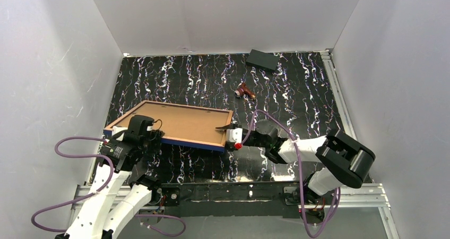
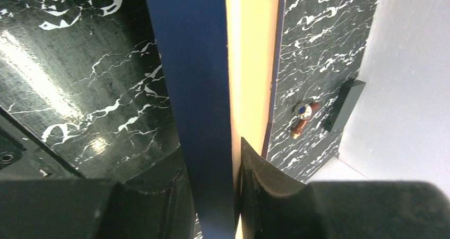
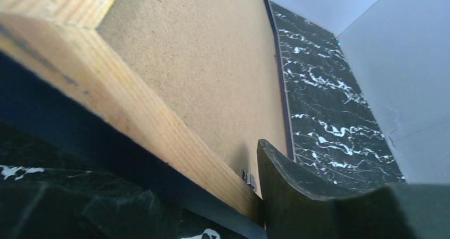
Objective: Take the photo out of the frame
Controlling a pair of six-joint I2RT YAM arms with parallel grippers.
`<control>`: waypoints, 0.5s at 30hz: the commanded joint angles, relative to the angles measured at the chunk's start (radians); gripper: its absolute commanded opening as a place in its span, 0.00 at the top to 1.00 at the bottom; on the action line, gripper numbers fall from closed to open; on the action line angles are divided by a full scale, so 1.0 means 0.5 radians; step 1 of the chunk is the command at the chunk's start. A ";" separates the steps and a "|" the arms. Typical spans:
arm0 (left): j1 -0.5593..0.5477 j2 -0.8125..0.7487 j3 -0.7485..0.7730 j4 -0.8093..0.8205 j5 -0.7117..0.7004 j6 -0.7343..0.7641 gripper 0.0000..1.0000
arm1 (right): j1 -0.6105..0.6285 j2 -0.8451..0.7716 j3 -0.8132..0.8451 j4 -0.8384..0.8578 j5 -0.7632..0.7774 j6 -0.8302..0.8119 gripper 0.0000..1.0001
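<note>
The frame (image 1: 192, 143) lies face down at the table's near left, its navy edge towards me. Inside it sits the photo (image 1: 183, 123), showing only its plain brown board back; the picture side is hidden. My left gripper (image 1: 148, 136) is shut on the frame's near long side. In the left wrist view the frame's blue rim (image 2: 196, 90) runs between the left gripper's (image 2: 212, 202) two pads. My right gripper (image 1: 230, 134) is at the frame's near right corner. It (image 3: 196, 204) stands open astride the wooden rim (image 3: 132, 117), one finger (image 3: 281, 191) inside on the board (image 3: 201, 63).
A flat black block (image 1: 262, 60) lies at the back by the far wall. A small red-brown object (image 1: 245, 91) sits right of centre beyond the frame. White walls close in on three sides. A small metal tab (image 3: 248, 178) shows at the board's edge.
</note>
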 commanded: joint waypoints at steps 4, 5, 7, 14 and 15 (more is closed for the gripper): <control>-0.011 0.085 0.013 -0.334 -0.033 0.129 0.97 | 0.012 0.122 0.130 0.440 0.179 0.064 0.59; -0.012 0.087 0.012 -0.330 -0.028 0.131 0.92 | 0.012 0.124 0.135 0.438 0.199 0.072 0.61; -0.011 0.081 0.008 -0.319 -0.019 0.144 0.76 | 0.012 0.131 0.151 0.418 0.227 0.078 0.68; -0.013 -0.021 0.162 -0.290 -0.169 0.636 0.20 | -0.041 0.174 0.297 0.212 0.195 0.156 0.88; -0.011 -0.030 0.208 -0.290 -0.198 0.750 0.18 | -0.059 0.177 0.317 0.173 0.165 0.175 0.89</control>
